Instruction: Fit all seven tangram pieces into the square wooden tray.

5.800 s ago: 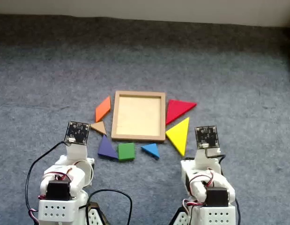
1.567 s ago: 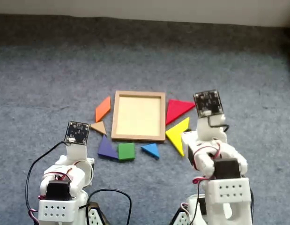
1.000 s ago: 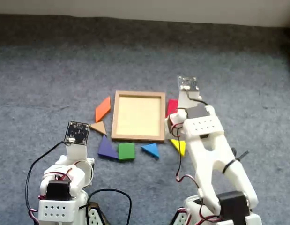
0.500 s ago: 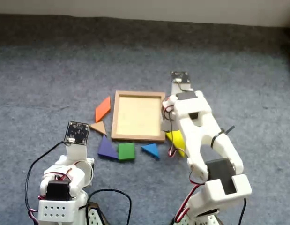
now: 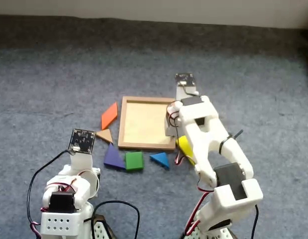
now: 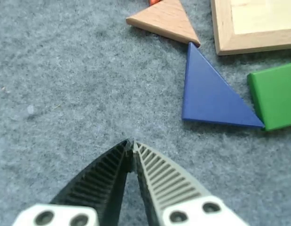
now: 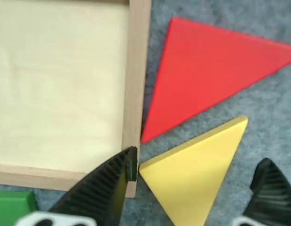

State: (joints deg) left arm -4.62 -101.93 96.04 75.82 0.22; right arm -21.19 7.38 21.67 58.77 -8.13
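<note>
Right jaws apart, yellow triangle (image 7: 197, 174) between them; left jaws together, near blue triangle (image 6: 208, 94).

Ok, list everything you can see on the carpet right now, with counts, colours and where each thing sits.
wooden tray: one, light wood, mid-carpet, nothing inside
orange parallelogram: one, orange, left of the tray
tan triangle: one, tan, by the tray's near left corner
dark blue triangle: one, dark blue, touching the green square
green square: one, green, in front of the tray
light blue triangle: one, light blue, right of the green square
red triangle: one, red, beside the tray's right wall
yellow triangle: one, yellow, next to the red triangle
carpet: one, grey, under everything
left end effector: one, black and grey, shut, over bare carpet
right end effector: one, black, open, astride the yellow triangle
</note>
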